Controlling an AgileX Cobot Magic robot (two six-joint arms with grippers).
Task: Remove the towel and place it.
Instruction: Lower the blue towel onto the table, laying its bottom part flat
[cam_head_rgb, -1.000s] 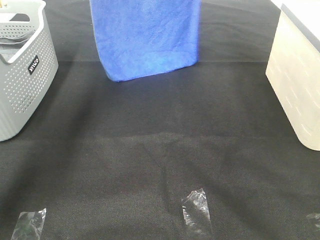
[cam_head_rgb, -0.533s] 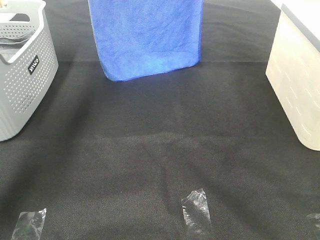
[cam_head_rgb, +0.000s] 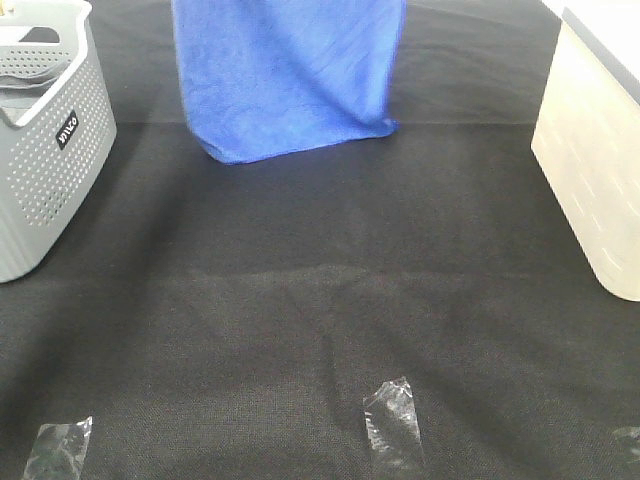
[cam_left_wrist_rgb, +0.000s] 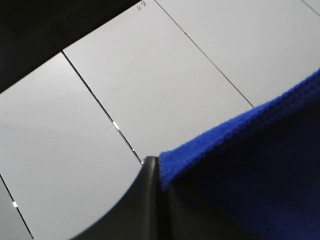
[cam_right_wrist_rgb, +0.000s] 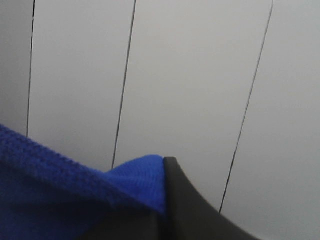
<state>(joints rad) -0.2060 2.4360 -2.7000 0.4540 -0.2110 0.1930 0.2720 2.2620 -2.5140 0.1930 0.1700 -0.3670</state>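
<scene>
Where the left wrist view looks past its own dark fingers, the left hand (cam_left_wrist_rgb: 159, 176) is clamped shut on the towel (cam_left_wrist_rgb: 260, 165), the stitched blue edge coming out of the seam between the two pressed fingers and running away across the picture. The right hand (cam_right_wrist_rgb: 163, 212) does the same at another part of the edge, with a fold of blue pile bunched against its dark finger. Both wrist cameras face pale panels (cam_right_wrist_rgb: 190, 80) crossed by thin dark seams, not the tabletop, and neither hand nor either arm shows in the exterior high view: the towel (cam_head_rgb: 285, 80) enters that view from its top edge and hangs down as a broad sheet at the far middle. Its lower edge slants, the corner on the left sitting lower than the one on the right; whether it touches the black tabletop (cam_head_rgb: 300, 300) cannot be told. A grey basket (cam_head_rgb: 40, 150) stands at the left, well apart from the cloth, and a cream bin (cam_head_rgb: 590, 170) at the right. Three clear tape scraps (cam_head_rgb: 393, 420) lie near the front edge.
</scene>
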